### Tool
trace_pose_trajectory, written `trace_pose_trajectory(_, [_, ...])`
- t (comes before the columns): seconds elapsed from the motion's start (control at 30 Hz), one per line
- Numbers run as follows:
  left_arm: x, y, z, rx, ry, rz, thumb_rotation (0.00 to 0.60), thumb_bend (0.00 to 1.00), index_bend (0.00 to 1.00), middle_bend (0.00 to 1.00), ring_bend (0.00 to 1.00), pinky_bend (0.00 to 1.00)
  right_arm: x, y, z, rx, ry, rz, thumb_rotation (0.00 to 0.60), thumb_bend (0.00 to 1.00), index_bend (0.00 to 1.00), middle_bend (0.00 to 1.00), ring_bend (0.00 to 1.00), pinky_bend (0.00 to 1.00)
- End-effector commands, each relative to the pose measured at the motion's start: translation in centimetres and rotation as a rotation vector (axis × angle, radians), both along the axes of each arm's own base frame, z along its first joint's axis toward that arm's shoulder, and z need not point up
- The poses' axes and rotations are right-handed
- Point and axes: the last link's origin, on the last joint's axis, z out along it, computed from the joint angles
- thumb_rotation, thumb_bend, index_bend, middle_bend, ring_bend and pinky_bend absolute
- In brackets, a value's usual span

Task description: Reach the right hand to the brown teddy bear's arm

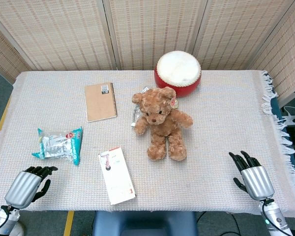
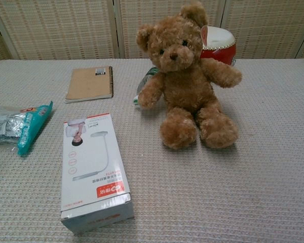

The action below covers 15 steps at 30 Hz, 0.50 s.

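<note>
We can read no text: the white box (image 2: 93, 169) carries red-banded print – too small; the notebook (image 2: 89, 83) has a blurred label – illegible to us.

Brown teddy bear (image 1: 161, 121) in fuzzy plush, desk (image 1: 221, 147) under rough woven cloth, notebook (image 1: 100, 101) with matt kraft-paper cover, glossy cardboard box (image 1: 116, 175), crinkled shiny plastic packet (image 1: 58, 144), right robot hand (image 1: 250, 174) with ribbed silvery metal-look back and black fingers.
</note>
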Motion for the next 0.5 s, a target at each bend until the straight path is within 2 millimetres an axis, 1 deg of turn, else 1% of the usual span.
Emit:
trace_pose_trajectory(0.03, [0.0,0.0,0.0,0.000,0.000,0.000,0.600,0.56,0.31,0.43,0.44,0.52,0.0,0.0,0.0,0.001,0.000,0.000,0.600,0.13,0.10,0.23,0.12,0.31])
trace_pose_trajectory(0.2, [0.1,0.0,0.0,-0.003,-0.001,0.002,0.600,0.56,0.31,0.43,0.44,0.52,0.0,-0.4,0.1,-0.018,-0.011,0.000,0.600,0.13,0.10,0.23,0.12,0.31])
trace_pose_trajectory(0.3, [0.1,0.0,0.0,0.000,-0.006,-0.005,0.600,0.56,0.31,0.43,0.44,0.52,0.3,-1.4,0.0,-0.047,-0.049,0.012,0.600,0.13,0.10,0.23,0.12,0.31])
trace_pose_trajectory(0.43, [-0.3,0.3,-0.2,-0.009,-0.003,0.021,0.600,0.56,0.31,0.43,0.44,0.52,0.6,-3.8,-0.6,-0.081,-0.157,0.028,0.600,0.13,0.10,0.23,0.12,0.32])
trace_pose_trajectory(0.5, [-0.5,0.4,-0.1,-0.007,-0.001,0.033,0.600,0.56,0.31,0.43,0.44,0.52,0.8,-5.6,-1.2,-0.108,-0.176,0.044,0.600,0.13,0.11,0.23,0.12,0.33])
